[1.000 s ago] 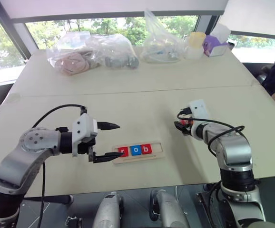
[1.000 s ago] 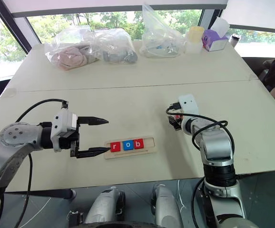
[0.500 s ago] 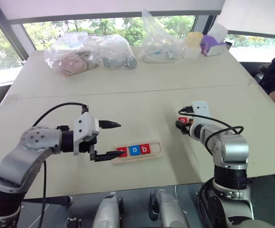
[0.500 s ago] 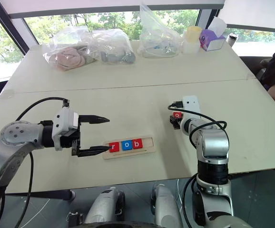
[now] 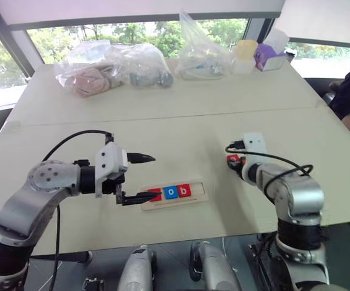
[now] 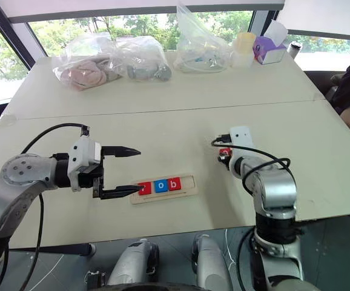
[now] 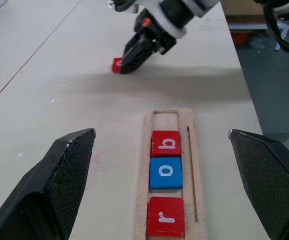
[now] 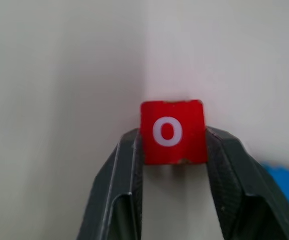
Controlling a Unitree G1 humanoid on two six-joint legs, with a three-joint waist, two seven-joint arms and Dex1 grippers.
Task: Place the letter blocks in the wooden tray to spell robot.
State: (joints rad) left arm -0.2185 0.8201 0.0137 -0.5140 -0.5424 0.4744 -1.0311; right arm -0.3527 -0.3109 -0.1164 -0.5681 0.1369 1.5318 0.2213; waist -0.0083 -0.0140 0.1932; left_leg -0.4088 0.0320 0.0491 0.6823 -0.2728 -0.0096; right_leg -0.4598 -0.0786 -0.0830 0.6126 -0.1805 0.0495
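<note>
Three letter blocks, red r (image 7: pixel 165 223), blue o (image 7: pixel 166 172) and red b (image 7: pixel 165 143), already lie in the wooden tray (image 5: pixel 174 194), filling it from the end nearest the left gripper (image 5: pixel 140 178); the one place at the tray's far end is bare. Change noted: the right gripper (image 8: pixel 173 150), whose fingers stood apart a second ago, has closed on the red o block (image 8: pixel 172 131), one finger against each side edge, well to the right of the tray. Judged meaning: the fourth letter is now secured and next needs carrying to the empty place just beside the b. Whether this block has left the table (image 5: pixel 181 130) or sits on it cannot be told. Left gripper: wide open, holding nothing, its lower finger by the tray's r end, touching or not undecided. Hard to make out: a blue patch (image 8: pixel 287 187) at the edge of the right wrist view, beside the held block and farther from the tray, is cut off with no letter readable; judged likely the t block. From the head views the right fingers are mostly hidden behind the white wrist housing (image 5: pixel 254 144).
</note>
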